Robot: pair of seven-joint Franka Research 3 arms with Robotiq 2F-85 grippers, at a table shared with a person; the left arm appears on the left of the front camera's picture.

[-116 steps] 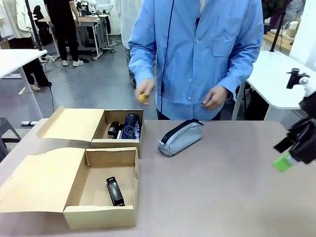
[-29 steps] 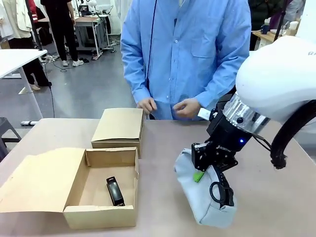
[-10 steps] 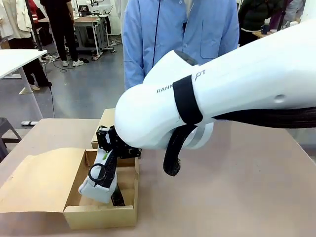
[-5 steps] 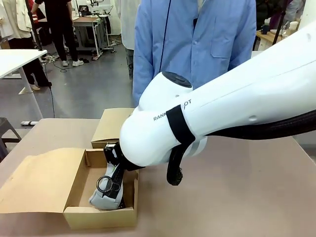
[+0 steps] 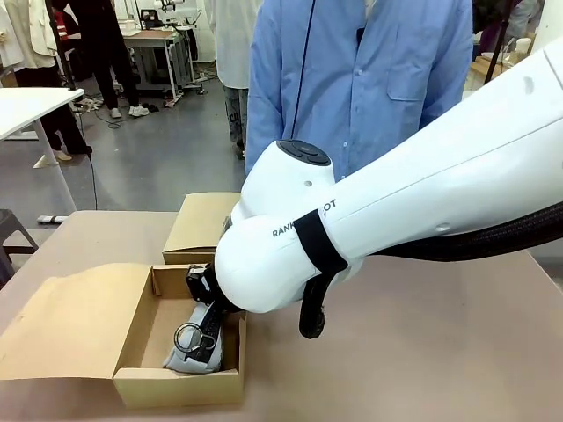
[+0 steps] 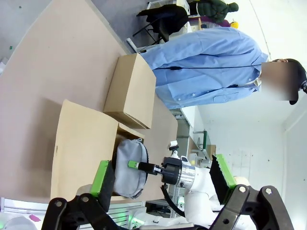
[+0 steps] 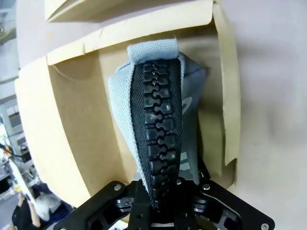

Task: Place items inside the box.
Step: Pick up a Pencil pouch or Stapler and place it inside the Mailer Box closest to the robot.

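The open cardboard box sits at the table's front left, its flap laid out to the left. My right arm reaches across the table and into it. The right gripper is shut on one end of the grey zippered pencil pouch, which hangs down into the box with its lower end at the floor. In the right wrist view the pouch and its black zipper run up from the right gripper over the box's inside. The left gripper stands open, far from the box, with the pouch in the distance.
A second cardboard box, closed, stands just behind the open one. A person in a blue shirt stands at the far edge of the table. My right arm's white bulk covers the table's middle. More tables and people stand farther back.
My right gripper has sunk lower with the pouch, from above the box's rim down inside it. The person has shifted slightly to the right.
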